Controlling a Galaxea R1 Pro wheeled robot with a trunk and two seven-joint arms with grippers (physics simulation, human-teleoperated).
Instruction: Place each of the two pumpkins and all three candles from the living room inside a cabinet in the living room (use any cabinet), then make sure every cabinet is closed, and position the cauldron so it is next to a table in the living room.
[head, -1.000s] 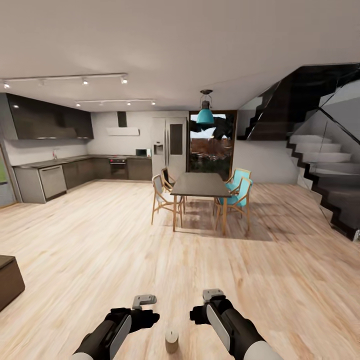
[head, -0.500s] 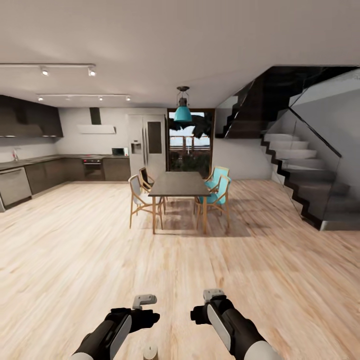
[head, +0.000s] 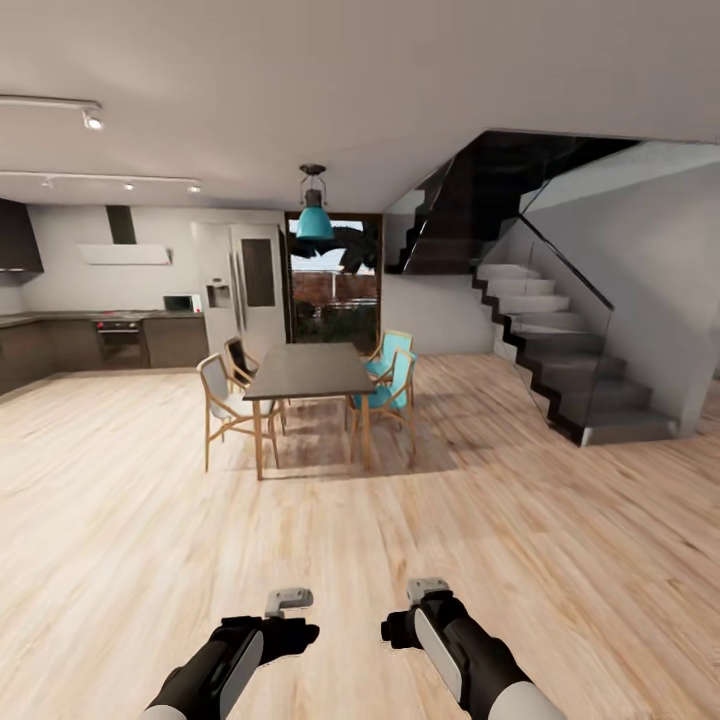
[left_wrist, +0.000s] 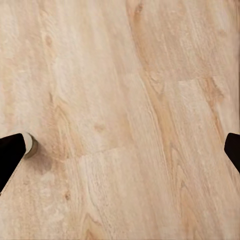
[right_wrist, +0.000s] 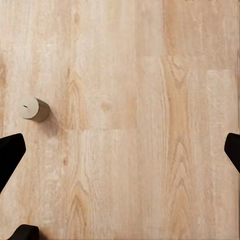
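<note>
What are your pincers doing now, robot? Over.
Left pincer open, empty. Right pincer open, empty. One candle upright on the wood floor below. Nothing in the way.

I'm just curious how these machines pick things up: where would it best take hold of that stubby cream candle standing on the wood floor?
Probably around the round side of the stubby pale cream candle, coming down from above: it stands upright on the light wood floor, apart from other things.
</note>
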